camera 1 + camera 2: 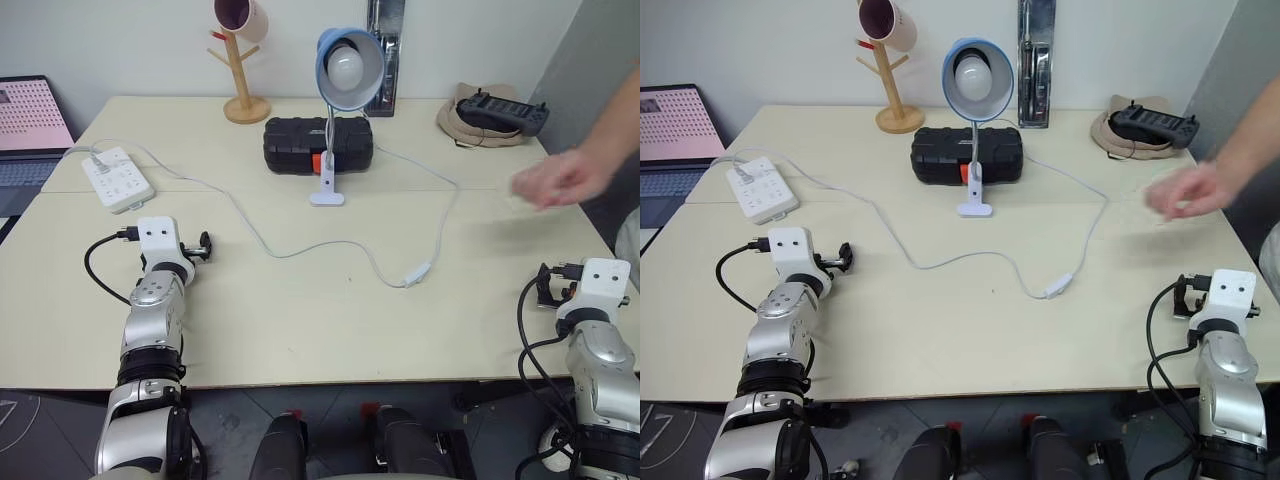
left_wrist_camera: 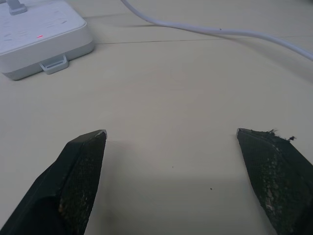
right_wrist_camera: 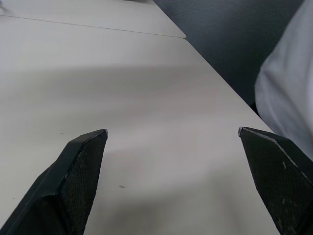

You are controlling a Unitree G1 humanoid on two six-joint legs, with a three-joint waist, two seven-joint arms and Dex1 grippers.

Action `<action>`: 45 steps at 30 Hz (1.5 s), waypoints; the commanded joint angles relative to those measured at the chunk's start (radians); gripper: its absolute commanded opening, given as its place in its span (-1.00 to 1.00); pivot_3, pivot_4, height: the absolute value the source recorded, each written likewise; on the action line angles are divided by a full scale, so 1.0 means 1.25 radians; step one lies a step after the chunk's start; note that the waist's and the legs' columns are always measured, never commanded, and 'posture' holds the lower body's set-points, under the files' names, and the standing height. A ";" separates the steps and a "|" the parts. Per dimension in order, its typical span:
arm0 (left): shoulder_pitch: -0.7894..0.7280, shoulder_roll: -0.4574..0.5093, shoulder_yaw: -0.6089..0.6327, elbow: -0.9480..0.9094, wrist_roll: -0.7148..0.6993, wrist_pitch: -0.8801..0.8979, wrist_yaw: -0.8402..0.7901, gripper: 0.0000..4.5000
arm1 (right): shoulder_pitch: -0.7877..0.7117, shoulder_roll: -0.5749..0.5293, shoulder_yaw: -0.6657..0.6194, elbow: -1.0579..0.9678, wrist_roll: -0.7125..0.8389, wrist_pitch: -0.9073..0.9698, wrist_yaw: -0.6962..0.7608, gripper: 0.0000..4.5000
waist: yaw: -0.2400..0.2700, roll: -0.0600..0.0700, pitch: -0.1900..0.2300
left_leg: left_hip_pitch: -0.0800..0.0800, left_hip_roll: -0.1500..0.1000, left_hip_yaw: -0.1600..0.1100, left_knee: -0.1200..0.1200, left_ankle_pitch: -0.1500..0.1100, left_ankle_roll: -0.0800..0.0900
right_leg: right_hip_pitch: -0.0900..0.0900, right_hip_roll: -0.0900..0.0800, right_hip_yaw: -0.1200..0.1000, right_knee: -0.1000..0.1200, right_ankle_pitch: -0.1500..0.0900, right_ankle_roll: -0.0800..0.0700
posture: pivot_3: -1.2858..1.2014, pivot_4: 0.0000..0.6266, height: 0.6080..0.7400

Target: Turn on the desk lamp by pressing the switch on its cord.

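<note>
Both grippers, left gripper point(image 2: 171, 139) and right gripper point(image 3: 172, 134), gape wide, empty; right should close, press switch point(image 1: 418, 274) squarely.

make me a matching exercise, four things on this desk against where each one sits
Things:
1. desk lamp
2. switch
3. power strip
4. mug tree

Places:
a. far edge, left of the lamp
b. left side, ahead of the left gripper
c. mid-table, in front of the black case
d. on the cord, near the table's middle

Pairs: 1-c, 2-d, 3-b, 4-a

light-blue desk lamp point(image 1: 349, 66), white cord point(image 1: 250, 228)
</note>
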 commanded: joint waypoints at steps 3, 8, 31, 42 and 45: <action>-0.012 0.017 0.004 -0.024 0.003 -0.002 -0.004 0.98 | 0.007 -0.003 -0.015 -0.038 -0.007 -0.003 -0.002 1.00 | 0.000 0.000 0.000 | 0.000 0.000 0.000 0.000 0.000 0.000 | 0.000 0.000 0.000 0.000 0.000 0.000 | 0.03 -0.52 1.00; -0.006 0.017 -0.001 -0.038 -0.008 -0.002 -0.038 0.98 | 0.022 -0.032 -0.006 -0.051 -0.008 0.001 0.036 1.00 | 0.000 0.000 0.000 | 0.000 0.000 0.000 0.000 0.000 0.000 | 0.000 0.000 0.000 0.000 0.000 0.000 | 0.03 -0.52 1.00; 0.108 0.115 -0.172 -0.538 -0.160 0.260 -0.485 0.98 | -0.265 -0.344 0.242 0.133 0.105 -0.100 0.786 1.00 | -0.003 0.000 0.001 | 0.000 0.001 0.000 0.000 0.000 0.000 | 0.000 0.001 0.000 -0.001 0.000 0.000 | 0.03 -0.52 1.00; 0.205 0.202 -0.274 -0.742 -0.235 0.276 -0.701 0.98 | -0.458 -0.326 0.430 0.428 -0.001 -0.380 1.081 1.00 | -0.003 0.001 0.002 | 0.000 0.002 0.001 0.000 0.000 0.000 | 0.000 0.001 0.000 -0.001 0.000 -0.001 | 0.03 -0.52 1.00; 0.213 0.226 -0.282 -0.779 -0.268 0.289 -0.750 0.98 | -0.526 -0.294 0.463 0.532 -0.042 -0.463 1.107 1.00 | -0.004 0.001 0.002 | 0.001 0.002 0.002 0.000 0.000 0.000 | 0.000 0.001 0.000 -0.001 0.000 -0.002 | 0.03 -0.52 1.00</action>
